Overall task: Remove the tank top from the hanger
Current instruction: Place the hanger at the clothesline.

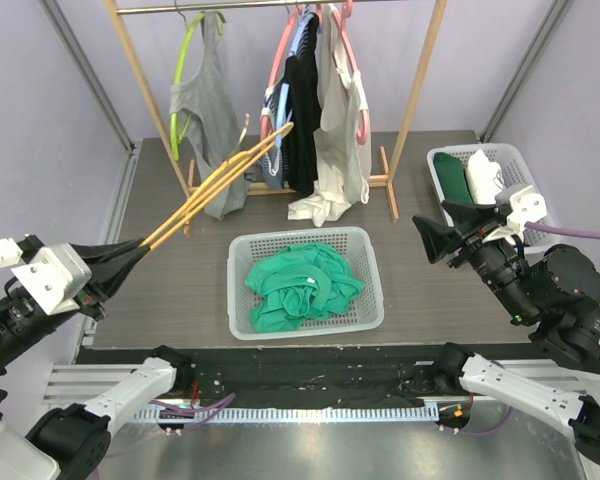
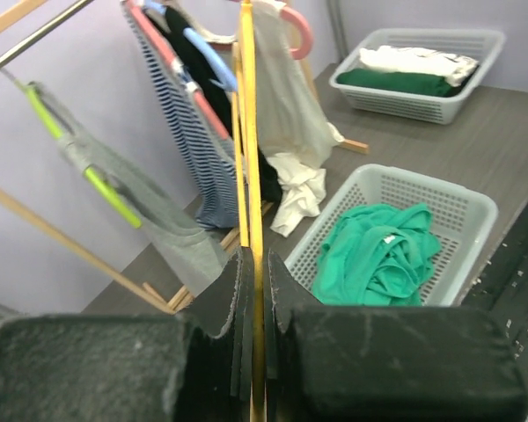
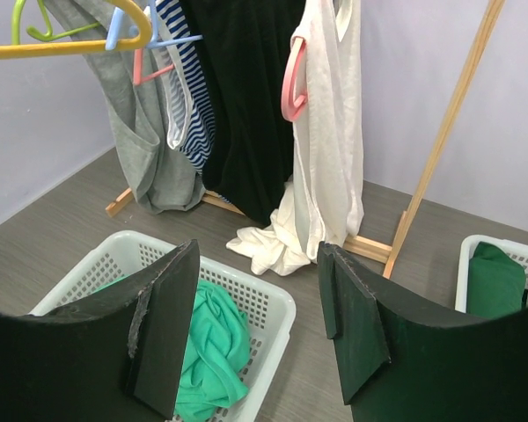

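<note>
**Bare yellow hanger in the left grip, green top in the basket**

The left gripper (image 1: 138,250) has its jaws pinched on the yellow hanger (image 1: 220,178), which reaches up toward the clothes rack (image 1: 416,95) with nothing on it. The green tank top (image 1: 302,285) lies crumpled in the white basket (image 1: 300,234) at the table's middle. A small white tag (image 2: 389,237) shows on it, too small to read. The right gripper (image 1: 430,240) hovers beside the basket, jaws spread and empty.

I see the crumpled green fabric tank top (image 1: 302,285) in the white mesh basket (image 1: 305,237). The bare yellow hanger (image 1: 175,220) slants toward two o'clock.
</note>
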Tool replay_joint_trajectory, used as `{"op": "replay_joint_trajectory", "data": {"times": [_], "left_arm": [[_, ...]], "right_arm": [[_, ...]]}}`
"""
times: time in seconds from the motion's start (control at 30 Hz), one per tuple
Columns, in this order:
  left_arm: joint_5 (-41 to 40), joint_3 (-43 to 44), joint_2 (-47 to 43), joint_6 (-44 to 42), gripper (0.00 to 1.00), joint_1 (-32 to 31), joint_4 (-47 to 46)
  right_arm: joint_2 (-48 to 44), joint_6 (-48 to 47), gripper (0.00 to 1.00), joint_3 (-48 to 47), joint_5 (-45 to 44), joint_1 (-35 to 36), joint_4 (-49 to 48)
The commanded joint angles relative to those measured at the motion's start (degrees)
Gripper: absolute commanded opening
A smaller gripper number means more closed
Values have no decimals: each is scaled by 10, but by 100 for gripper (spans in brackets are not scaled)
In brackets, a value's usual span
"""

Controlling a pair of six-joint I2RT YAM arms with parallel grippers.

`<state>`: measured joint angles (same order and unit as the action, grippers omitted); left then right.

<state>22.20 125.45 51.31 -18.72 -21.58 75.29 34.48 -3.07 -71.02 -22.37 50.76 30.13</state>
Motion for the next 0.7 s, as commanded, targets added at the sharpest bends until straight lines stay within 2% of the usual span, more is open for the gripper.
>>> {"op": "replay_joint_trajectory", "data": {"times": [0.0, 0.23, 0.57, 0.67], "left_arm": [[102, -20, 9, -9, 0, 3, 21], [150, -85, 12, -1, 0, 3, 26], [72, 14, 17, 39, 0, 3, -36], [75, 54, 25, 46, 0, 2, -47]], "right_arm": [[0, 5, 63, -5, 0, -1, -12], [-12, 12, 63, -11, -5, -1, -10], [-15, 11, 63, -14, -7, -1, 8], [-15, 8, 63, -15, -7, -1, 9]]}}
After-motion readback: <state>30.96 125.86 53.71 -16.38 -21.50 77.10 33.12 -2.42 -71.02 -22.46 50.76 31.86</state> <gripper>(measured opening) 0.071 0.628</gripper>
